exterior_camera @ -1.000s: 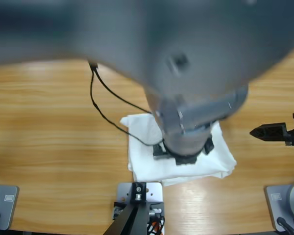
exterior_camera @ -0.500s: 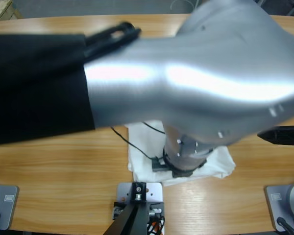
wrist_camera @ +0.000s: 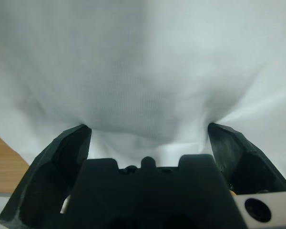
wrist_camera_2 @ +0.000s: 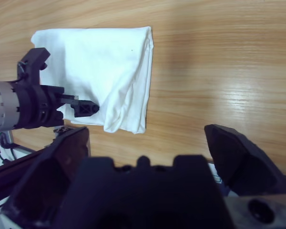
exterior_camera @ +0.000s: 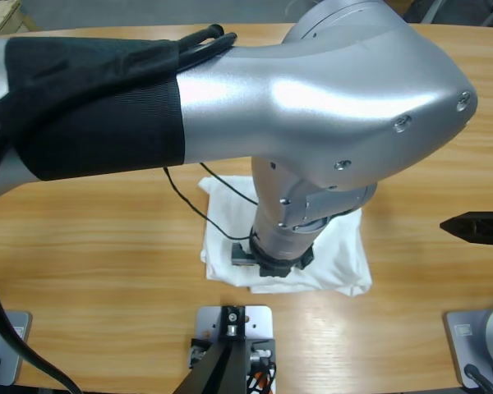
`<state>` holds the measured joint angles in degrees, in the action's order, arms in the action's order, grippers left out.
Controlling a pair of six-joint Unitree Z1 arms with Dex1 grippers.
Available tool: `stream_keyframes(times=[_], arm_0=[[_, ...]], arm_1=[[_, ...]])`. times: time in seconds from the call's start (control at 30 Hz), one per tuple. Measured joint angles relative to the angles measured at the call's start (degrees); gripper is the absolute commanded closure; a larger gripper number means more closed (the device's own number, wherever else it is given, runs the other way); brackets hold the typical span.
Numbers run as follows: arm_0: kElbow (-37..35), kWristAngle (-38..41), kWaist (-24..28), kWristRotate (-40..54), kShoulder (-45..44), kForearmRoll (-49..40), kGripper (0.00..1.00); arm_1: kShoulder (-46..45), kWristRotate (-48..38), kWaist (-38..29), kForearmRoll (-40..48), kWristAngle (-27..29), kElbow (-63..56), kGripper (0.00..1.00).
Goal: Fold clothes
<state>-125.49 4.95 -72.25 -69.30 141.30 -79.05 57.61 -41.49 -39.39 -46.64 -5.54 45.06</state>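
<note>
Shifted left on the counter [exterior_camera: 82, 246], T-shirt [exterior_camera: 337, 254]; left hand [wrist_camera: 150, 138] spread, pressing it, right hand [wrist_camera_2: 148, 138] released; press evenly.

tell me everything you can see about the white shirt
The shirt is plain white, soft cotton-like cloth, already folded into a compact, roughly rectangular bundle with layered edges and some wrinkles. It lies flat on the wooden table, near the front edge at the middle. No collar or sleeve shows. The left gripper presses down on it from above with its jaws open, the cloth dimpling between them. A thin black cable crosses its upper left corner. The right gripper is apart from it, over bare wood.
</note>
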Motion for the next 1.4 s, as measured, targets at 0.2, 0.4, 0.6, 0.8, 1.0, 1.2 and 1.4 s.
stream_keyframes(times=[0.2, 0.4, 0.6, 0.8, 1.0, 1.2, 1.4], arm_0=[[12.13, -2.67, 5.11, 7.03, -4.80, 2.83, 0.096], [26.50, -4.70, 14.98, 14.28, -11.75, 14.13, 0.093], [36.64, -6.45, 28.99, 26.56, -16.83, 25.01, 0.092], [34.72, -10.30, 48.53, 43.44, -16.17, 25.86, 0.092], [25.23, -11.79, 62.18, 55.69, -11.84, 25.86, 0.088], [8.94, -11.93, 63.87, 60.19, -4.37, 21.44, 0.087], [2.71, -11.55, 58.40, 59.61, -5.10, 8.82, 0.087]], arm_1=[[0.00, 0.00, -0.01, 0.01, 0.00, -0.01, 0.000], [0.00, 0.00, -0.05, 0.06, 0.00, -0.19, 0.000], [0.36, 0.00, -0.07, 0.43, 0.00, -0.38, 0.000], [1.85, 0.00, -0.11, 1.15, -0.10, -1.08, 0.000], [3.96, 0.00, -0.12, 5.00, -0.47, -4.13, 0.000], [5.84, 0.00, -0.12, 6.21, -0.87, -4.31, 0.000], [5.85, 0.00, -0.12, 7.06, -1.00, -4.35, 0.127]])
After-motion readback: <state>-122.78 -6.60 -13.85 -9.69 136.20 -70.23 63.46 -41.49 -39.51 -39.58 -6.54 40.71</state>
